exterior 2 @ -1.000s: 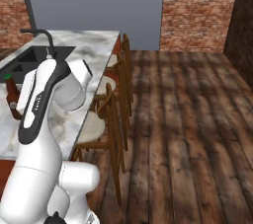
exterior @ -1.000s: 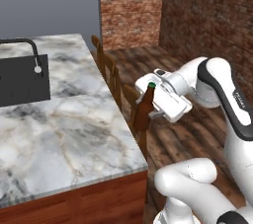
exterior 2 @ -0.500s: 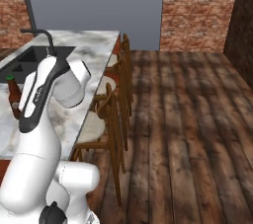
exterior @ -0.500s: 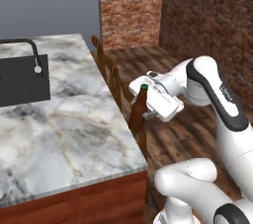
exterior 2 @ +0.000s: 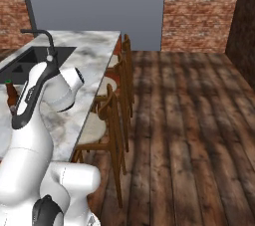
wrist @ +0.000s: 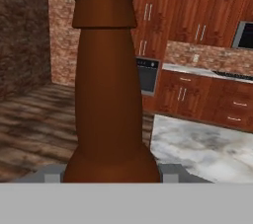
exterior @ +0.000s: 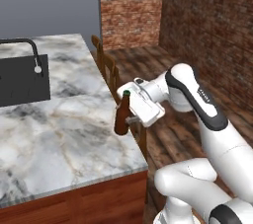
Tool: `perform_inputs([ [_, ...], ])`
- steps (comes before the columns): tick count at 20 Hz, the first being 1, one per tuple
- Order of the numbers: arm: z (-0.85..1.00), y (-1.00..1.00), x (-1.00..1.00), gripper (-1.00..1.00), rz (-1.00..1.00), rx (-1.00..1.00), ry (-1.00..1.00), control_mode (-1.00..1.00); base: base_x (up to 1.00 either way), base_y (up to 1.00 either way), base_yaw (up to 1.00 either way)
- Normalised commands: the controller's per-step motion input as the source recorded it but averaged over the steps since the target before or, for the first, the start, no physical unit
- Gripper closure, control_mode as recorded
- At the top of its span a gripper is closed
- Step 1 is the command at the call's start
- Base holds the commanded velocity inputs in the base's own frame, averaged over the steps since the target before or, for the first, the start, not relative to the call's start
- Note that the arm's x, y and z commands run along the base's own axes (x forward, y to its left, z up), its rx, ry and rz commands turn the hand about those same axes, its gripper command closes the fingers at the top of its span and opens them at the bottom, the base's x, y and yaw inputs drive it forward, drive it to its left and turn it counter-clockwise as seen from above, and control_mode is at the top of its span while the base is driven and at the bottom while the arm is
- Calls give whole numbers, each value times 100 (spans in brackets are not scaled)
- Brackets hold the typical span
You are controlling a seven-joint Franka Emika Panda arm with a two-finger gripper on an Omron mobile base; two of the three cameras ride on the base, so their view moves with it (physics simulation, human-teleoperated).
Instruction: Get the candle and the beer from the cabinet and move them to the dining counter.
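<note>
The beer (exterior: 121, 115) is a brown bottle with a green cap, held upright at the right edge of the dining counter (exterior: 59, 119). My gripper (exterior: 131, 112) is shut on it from the right, around its middle. Its base is at or just above the marble; I cannot tell if it touches. In the hand view the beer (wrist: 105, 90) rises close in front of the camera, and the jaws sit at either side of its lower body. From the right base view the beer (exterior 2: 10, 93) peeks out behind my arm. The candle is out of view.
A black sink (exterior: 22, 80) with a faucet (exterior: 30, 50) is set in the counter's far left. Wooden stools (exterior 2: 107, 115) line the counter's right side over a dark plank floor. Reddish-brown wall cabinets (wrist: 197, 16) and a stove counter stand far across the room.
The arm has carried the beer leftward and slightly down, from beside the stools to the counter's right edge. The grip has not changed.
</note>
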Motion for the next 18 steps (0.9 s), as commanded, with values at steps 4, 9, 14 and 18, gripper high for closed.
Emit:
perform_inputs([
  [4,-36,5,11,100,-8,0,0,-100,0,0,0],
  [9,-25,0,17,100,-6,0,1,-100,0,0,0],
  [14,-7,0,29,100,-4,0,5,-100,0,0,0],
  [18,-11,0,32,100,-3,0,3,-100,0,0,0],
])
